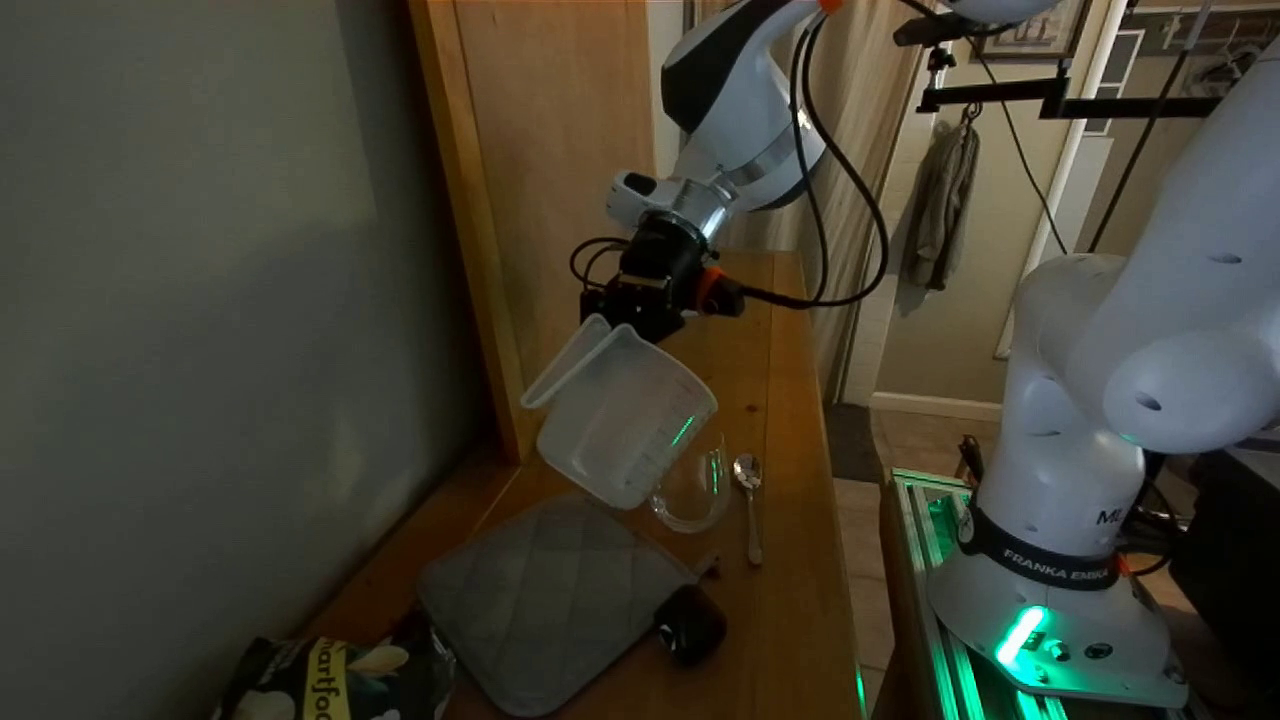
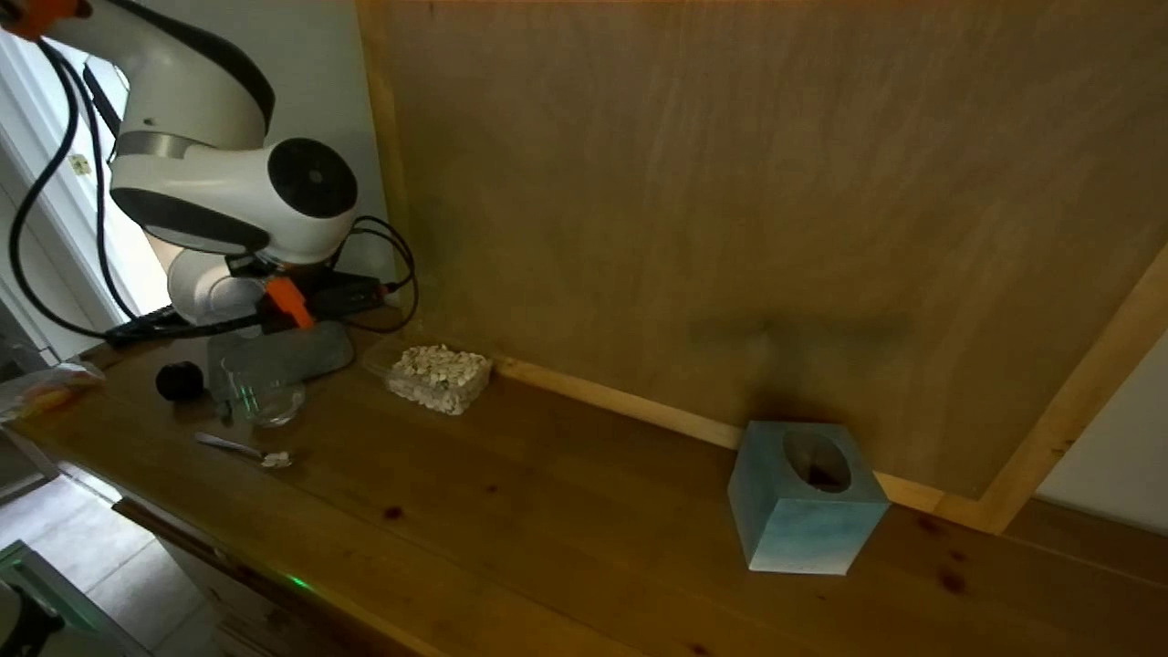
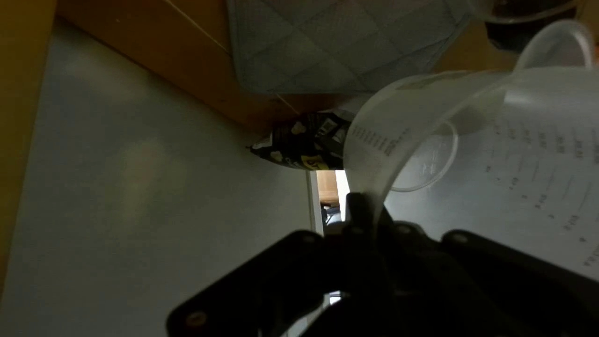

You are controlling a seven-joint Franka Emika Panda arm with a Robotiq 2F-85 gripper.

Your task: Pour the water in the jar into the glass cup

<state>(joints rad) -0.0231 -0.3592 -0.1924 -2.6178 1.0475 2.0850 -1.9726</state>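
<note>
The jar (image 1: pixel 640 420), a large translucent pitcher, is held tilted in the air above the counter. It fills the right of the wrist view (image 3: pixel 529 187), with its measuring marks showing, and is partly hidden behind the arm in an exterior view (image 2: pixel 212 285). My gripper (image 1: pixel 625 322) is shut on the jar's edge; the thin wall runs between the fingertips in the wrist view (image 3: pixel 369 213). The glass cup (image 1: pixel 695 495) stands upright below the jar's lower right side, partly hidden by it. It also shows in an exterior view (image 2: pixel 265 397). I cannot make out any water.
A grey quilted pad (image 1: pixel 550 600), a black round object (image 1: pixel 690 625) and a spoon (image 1: pixel 750 500) lie near the glass. A snack bag (image 1: pixel 350 675) lies by the wall. An oats container (image 2: pixel 440 379) and a blue tissue box (image 2: pixel 808 502) stand along the wooden panel (image 2: pixel 730 182).
</note>
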